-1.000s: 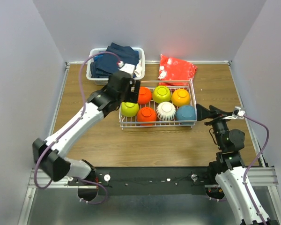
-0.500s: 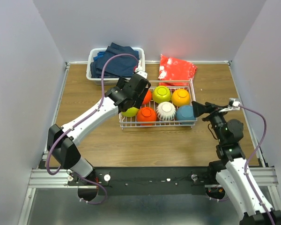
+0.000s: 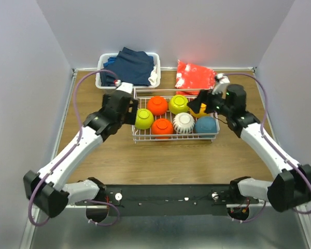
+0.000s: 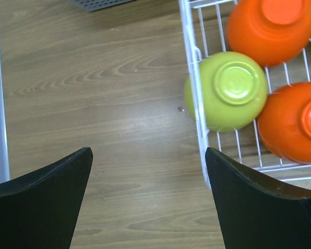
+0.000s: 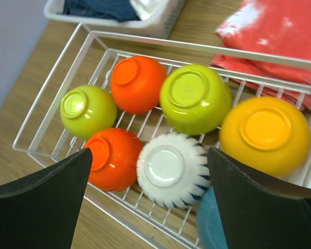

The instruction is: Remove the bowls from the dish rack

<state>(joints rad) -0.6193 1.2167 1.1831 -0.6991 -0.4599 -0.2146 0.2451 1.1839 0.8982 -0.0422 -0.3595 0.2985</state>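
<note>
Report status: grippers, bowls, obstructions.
Both open: left gripper at left edge of dish rack, right gripper over it. Seven bowls in rack, upside down, none held. Nothing blocking.

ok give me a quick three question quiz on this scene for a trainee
1. True or false: the right gripper is shut on the yellow-orange bowl.
2. Which colour is the bowl closest to the left gripper? A lime green, B teal, C white.
3. How many bowls sit in the dish rack?
Key: 1 false, it is open above them; 2 A; 3 seven.
</note>
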